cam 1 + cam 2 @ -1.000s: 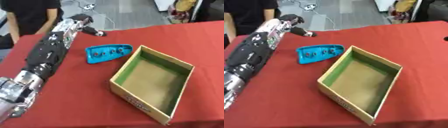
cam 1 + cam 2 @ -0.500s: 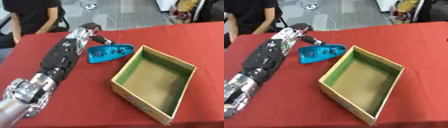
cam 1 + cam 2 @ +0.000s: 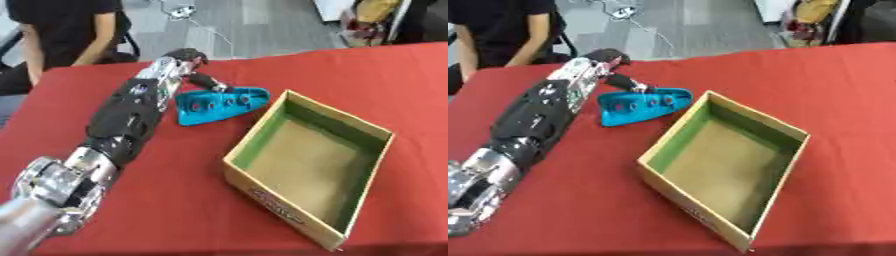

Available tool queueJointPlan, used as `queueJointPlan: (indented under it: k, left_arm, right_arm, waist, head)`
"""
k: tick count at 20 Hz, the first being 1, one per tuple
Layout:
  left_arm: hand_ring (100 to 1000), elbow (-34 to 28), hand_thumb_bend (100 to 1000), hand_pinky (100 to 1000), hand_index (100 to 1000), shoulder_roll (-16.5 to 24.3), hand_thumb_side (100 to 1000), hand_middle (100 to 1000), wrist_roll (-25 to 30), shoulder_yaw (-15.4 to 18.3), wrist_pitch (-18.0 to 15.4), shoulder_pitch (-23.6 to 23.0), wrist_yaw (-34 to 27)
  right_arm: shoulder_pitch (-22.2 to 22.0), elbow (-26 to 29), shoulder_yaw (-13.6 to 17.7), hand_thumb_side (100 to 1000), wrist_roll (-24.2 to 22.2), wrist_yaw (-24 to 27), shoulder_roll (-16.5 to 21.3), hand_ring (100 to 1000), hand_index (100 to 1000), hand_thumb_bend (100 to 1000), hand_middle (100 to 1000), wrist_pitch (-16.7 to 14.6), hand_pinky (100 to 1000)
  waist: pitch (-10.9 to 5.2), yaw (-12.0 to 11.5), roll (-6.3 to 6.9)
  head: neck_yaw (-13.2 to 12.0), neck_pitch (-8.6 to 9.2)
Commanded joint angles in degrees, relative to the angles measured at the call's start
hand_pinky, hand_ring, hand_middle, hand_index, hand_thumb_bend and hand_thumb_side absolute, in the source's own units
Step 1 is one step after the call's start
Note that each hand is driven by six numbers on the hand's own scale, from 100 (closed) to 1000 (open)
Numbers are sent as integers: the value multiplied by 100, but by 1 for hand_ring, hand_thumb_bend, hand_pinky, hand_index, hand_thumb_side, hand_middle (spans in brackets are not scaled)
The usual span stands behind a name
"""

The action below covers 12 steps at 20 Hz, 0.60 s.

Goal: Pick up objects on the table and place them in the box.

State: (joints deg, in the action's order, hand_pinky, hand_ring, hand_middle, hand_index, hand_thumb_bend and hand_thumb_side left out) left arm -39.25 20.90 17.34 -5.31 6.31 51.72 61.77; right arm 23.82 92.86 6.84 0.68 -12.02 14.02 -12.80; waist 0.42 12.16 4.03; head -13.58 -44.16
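Left hand point(image 3: 185, 64) at blue object's point(image 3: 219, 104) far-left end.
Long axis runs left-right toward the box point(image 3: 385, 137); fingers point(image 3: 208, 82) touch it, curl unclear.

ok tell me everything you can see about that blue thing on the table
The blue thing is a flat, roughly triangular piece, teal, plastic by its look, with a raised rim and a row of small dark spots along its middle. It lies flat on the red tablecloth, just beyond the open cardboard box's far-left corner. The left hand's dark fingers reach its upper left edge; whether they grip it is unclear.
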Motion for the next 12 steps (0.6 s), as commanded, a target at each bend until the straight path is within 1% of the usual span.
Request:
queueJointPlan:
  k: [1,6,12]
  left_arm:
    - [829,-10,1000,790,906,26,755,843,66,-3,-55,70,-123]
    - [822,65,1000,782,900,-45,756,833,187,-75,-200,9,-446]
    - [819,44,1000,780,897,-101,758,826,238,-157,-260,-49,-586]
  right_arm:
    - [130,102,-17,967,-12,15,21,810,994,453,811,-1,594]
    - [145,112,-21,966,-16,17,12,810,994,453,811,-1,594]
    - [158,123,-21,968,-15,17,1,810,993,452,811,0,594]
  waist:
    - [-44,11,-25]
    - [-26,25,-18]
    - [-14,35,-17]
  head:
    - [-54,49]
    - [-67,62]
    - [-78,60]
